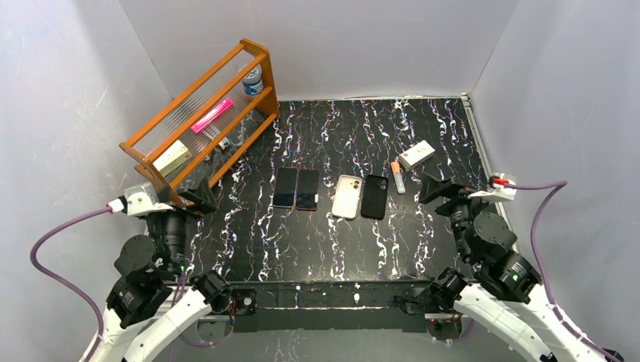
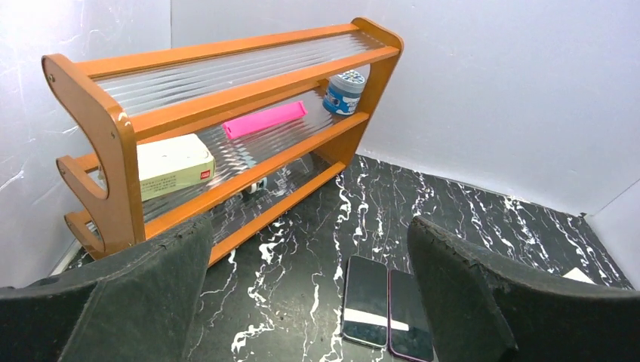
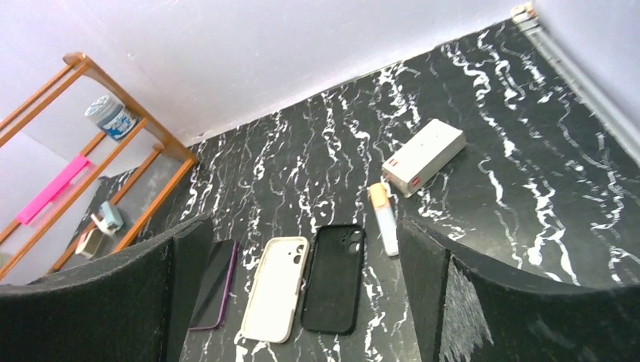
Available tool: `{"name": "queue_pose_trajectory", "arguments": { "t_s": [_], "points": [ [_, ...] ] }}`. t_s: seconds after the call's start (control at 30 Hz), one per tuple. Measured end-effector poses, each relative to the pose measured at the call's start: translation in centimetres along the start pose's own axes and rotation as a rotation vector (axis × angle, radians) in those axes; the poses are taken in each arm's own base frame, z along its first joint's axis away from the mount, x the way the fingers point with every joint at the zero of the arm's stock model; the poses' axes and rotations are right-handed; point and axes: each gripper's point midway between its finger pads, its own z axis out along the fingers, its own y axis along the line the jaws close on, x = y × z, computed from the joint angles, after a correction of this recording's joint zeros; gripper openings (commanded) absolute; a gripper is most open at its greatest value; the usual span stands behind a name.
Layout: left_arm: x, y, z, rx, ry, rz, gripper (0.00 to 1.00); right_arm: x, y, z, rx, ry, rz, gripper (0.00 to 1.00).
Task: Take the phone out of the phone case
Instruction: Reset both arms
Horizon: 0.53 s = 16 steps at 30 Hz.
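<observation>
Both the left gripper and the right gripper hang wide and hold nothing at the near corners, while 2 phones lie mid-table just left of the beige case and black case.

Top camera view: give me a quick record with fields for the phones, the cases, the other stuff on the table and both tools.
phones: left phone and right phone, flat, dark screens up, side by side
cases: cream case and black case, side by side right of the phones, no phone in either
other items: orange-capped tube and white box right of the black case; wooden shelf back left
left tool: open, holding nothing
right tool: open, holding nothing
</observation>
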Motion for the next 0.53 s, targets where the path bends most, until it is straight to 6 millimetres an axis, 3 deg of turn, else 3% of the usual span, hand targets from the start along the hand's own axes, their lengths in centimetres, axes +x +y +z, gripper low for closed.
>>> {"name": "queue_pose_trajectory", "arguments": {
  "t_s": [0.1, 0.3, 0.53],
  "points": [
    [0.5, 0.6, -0.1, -0.013, -0.025, -0.002, 0.98, -1.2, -1.0, -0.7, 0.011, -0.041, -0.017, 0.99],
    [2.8, 1.0, 0.4, -0.043, -0.023, 0.025, 0.98, -0.7, -2.2, -0.8, 0.055, -0.029, -0.090, 0.99],
    [3.0, 1.6, 0.5, -0.077, -0.058, 0.008, 0.98, -0.5, -2.7, -0.6, 0.087, -0.025, -0.109, 0.99]
  ]
}}
